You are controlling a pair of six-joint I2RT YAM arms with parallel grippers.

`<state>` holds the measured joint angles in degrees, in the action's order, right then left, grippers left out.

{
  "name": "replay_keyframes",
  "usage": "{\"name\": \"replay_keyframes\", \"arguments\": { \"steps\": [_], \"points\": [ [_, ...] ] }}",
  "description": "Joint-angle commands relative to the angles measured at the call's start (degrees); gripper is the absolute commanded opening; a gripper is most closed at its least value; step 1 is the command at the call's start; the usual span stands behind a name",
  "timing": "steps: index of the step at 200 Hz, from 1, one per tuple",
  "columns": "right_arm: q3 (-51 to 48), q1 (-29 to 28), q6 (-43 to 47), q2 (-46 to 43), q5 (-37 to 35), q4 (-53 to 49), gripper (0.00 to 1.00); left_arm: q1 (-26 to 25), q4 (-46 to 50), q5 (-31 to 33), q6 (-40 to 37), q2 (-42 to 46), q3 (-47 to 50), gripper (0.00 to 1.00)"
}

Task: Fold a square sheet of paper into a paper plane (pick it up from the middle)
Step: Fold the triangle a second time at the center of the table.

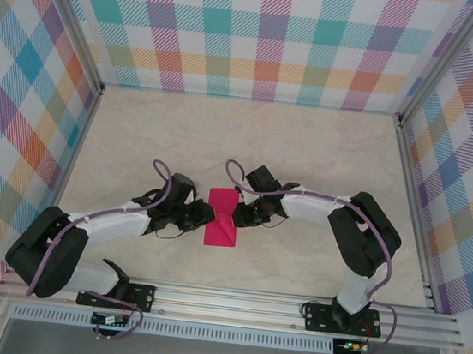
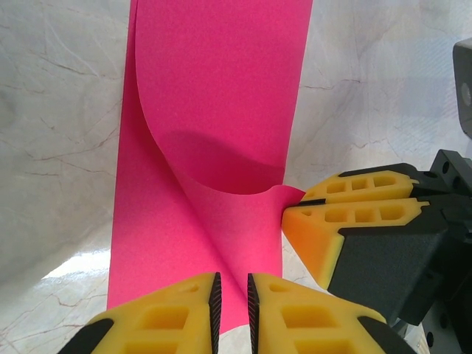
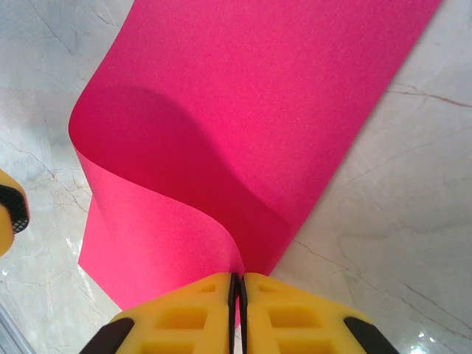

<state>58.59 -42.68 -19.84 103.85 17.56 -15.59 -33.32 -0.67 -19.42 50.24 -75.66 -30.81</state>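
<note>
Folded sheet of paper (image 1: 221,220) sat on the table (image 1: 326,153) mid-workspace, between the two wrists. It wasn't flat: one flap was lifted and curled over the rest in a soft roll, no crease set there yet.

Right gripper (image 3: 237,295) was nearly closed on the raised edge, pads close with paper between them. Left gripper (image 2: 234,310) sat at the opposite edge with jaws a sliver apart. Pink showed in the gap, and it looked like it straddled the sheet rather than clamped it.

My read: a later fold in progress, early in the task.

To do this step well:
- left needed to pin or clamp its edge first, or the whole sheet would drag with the right arm
- right should carry the flap over low and slow, keeping the roll loose so it didn't kink off-axis
- line up edge to edge before any pressing; the wrist views showed the flap sitting skewed to the layer under it, so it probably needed a small rotation
- release only once the flap lay flat, then press along the roll to set the crease

Main risk: thin paper slipping out of the pinch or buckling near the fingers
</note>
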Motion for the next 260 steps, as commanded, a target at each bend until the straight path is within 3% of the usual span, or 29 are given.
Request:
{"name": "replay_keyframes", "arguments": {
  "steps": [1,58,75,93,260],
  "points": [
    [0.9,0.4,0.9,0.9,-0.4,-1.0,0.12,-1.0,-2.9,-0.5,1.1,-0.7,-1.4,0.2],
    [1.1,0.5,0.7,1.6,-0.2,-0.7,0.12,-1.4,-7.6,-2.2,2.2,-4.2,-2.1,0.16],
    [1.1,0.5,0.7,1.7,-0.2,-0.6,0.12,-1.6,-9.3,-2.9,2.5,-5.3,-2.1,0.12],
    [1.3,0.6,0.8,1.8,-0.2,-0.8,0.12,-1.9,-10.5,-3.0,2.8,-6.2,-2.1,0.0],
    [1.1,0.8,1.1,2.0,0.4,-0.6,0.12,-3.1,-12.9,-1.0,2.1,-13.2,-1.4,0.0]
  ]
}}
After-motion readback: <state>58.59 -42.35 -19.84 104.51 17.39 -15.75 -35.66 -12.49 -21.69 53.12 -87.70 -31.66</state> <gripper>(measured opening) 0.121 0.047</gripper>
